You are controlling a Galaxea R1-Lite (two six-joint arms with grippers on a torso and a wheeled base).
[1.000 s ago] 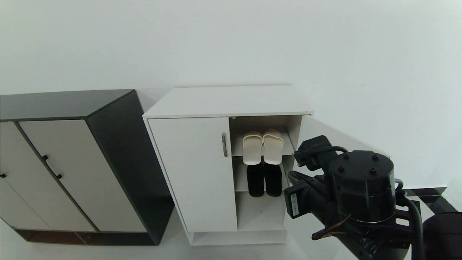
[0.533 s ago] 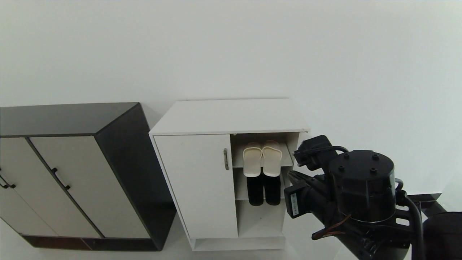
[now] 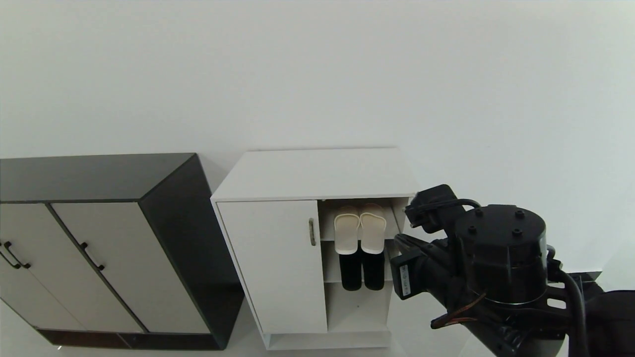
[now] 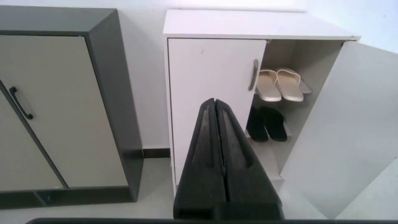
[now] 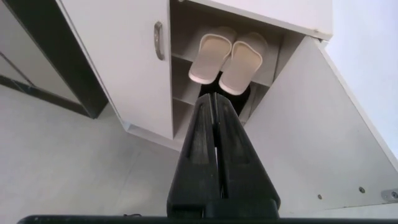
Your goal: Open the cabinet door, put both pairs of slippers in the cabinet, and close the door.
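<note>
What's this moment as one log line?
white slippers: top shelf | black slippers: middle shelf | cabinet door: open | left gripper, right gripper: shut

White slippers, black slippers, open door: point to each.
white slippers (image 3: 347, 232), head view, left slipper's footbed.
black slippers (image 3: 351, 271), head view, left slipper's middle.
open door (image 4: 345, 124), left wrist view, inner face.

The cabinet (image 3: 317, 173) is showing plain white, its handle (image 3: 312, 231) glinting dull silver. The cream slippers (image 3: 347, 230) and black slippers (image 3: 351, 271) are both looking plain and unpatterned. The cupboard (image 3: 168, 223) is showing a black body, grey-beige doors (image 3: 124, 267) and black pulls (image 3: 92, 256). The left tool (image 4: 216, 102) and right tool (image 5: 214, 96) are looking matte black.
</note>
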